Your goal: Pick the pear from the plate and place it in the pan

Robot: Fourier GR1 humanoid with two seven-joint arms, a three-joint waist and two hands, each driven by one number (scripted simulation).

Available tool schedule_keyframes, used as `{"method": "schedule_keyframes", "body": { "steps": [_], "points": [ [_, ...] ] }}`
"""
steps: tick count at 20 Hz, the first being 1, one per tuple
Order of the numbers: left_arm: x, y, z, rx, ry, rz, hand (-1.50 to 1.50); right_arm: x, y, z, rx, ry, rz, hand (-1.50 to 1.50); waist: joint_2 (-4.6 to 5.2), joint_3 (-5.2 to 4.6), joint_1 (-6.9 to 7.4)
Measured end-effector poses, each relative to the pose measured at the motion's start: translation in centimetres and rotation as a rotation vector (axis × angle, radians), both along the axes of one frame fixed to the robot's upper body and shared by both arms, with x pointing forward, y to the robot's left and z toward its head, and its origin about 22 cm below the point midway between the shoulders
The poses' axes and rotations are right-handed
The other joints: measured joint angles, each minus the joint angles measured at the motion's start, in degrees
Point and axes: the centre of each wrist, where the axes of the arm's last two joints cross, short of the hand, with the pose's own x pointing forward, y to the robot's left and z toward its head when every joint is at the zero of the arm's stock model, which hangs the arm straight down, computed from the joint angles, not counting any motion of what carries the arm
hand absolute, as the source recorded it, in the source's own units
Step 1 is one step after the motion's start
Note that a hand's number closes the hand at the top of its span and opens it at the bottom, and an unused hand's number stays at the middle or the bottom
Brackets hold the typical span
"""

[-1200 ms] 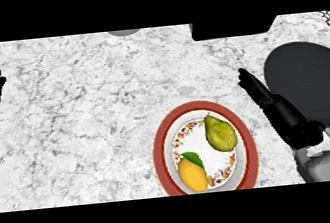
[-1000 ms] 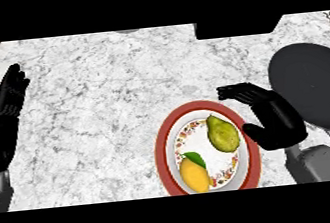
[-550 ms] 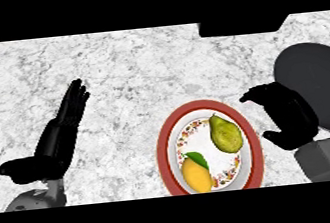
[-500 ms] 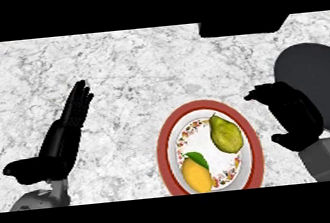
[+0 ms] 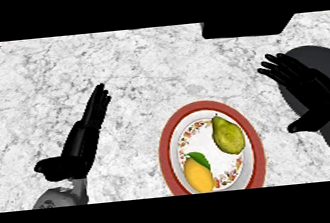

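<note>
Head view: pear [image 5: 229, 136] lies on the plate [image 5: 251, 140], in the upper right part of it. Long axis runs roughly up-down in view, narrow stem end pointing up and slightly left, fat end toward the lower edge. Green skin, nothing touching it from above.

Same plate also holds a yellow-orange fruit [image 5: 199, 175] with a green leaf at its top, lower left of the pear, close by but not clearly touching. Plate has a red rim and a patterned inner band, and sits on the marbled white counter [image 5: 142, 70], bottom edge cut off by the view.

Pan [image 5: 328, 62] is dark, round, at the right edge, partly out of view; nothing visible inside it. Right hand [image 5: 307, 92] is over the pan's left side, between pan and plate, fingers straight and spread, pointing up-left, holding nothing. It's right of the pear, apart from it.

Left hand [image 5: 82, 141] is left of the plate, well apart from it, fingers straight and together, pointing up-right, holding nothing.

A dark block [image 5: 247, 26] sits at the top edge, above the pan; can't tell what it is
</note>
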Motion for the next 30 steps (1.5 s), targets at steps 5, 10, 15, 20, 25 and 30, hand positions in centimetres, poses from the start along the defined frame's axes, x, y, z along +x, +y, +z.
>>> {"method": "schedule_keyframes", "body": {
  "steps": [5,10,15,20,25,30],
  "points": [
    [-0.3,-0.1,-0.6,-0.004,0.009,-0.006,0.00,1.6,1.2,2.3,-0.176,-0.073,0.078,-1.50,-0.19,-0.04,0.25],
    [-0.3,-0.3,-1.0,-0.003,0.011,-0.006,0.00,2.7,4.6,4.1,-0.386,-0.197,0.192,-1.50,-0.33,-0.09,0.28],
    [-0.6,0.2,-1.2,-0.002,0.007,0.006,0.00,2.2,7.5,3.3,-0.540,-0.334,0.275,-1.50,-0.58,-0.16,-0.18],
    [-0.6,0.3,-1.1,-0.002,0.010,0.014,0.00,1.9,8.4,1.1,-0.650,-0.408,0.327,-1.50,-0.75,-0.22,-0.86],
    [-0.5,0.9,-1.6,-0.006,0.015,0.022,0.00,1.7,9.1,-1.1,-0.690,-0.422,0.354,-1.50,-0.85,-0.27,-1.36],
    [-0.6,0.4,-1.5,-0.007,0.014,0.023,0.00,2.0,9.5,-2.3,-0.706,-0.414,0.361,-1.50,-0.95,-0.30,-1.55]
  ]
}}
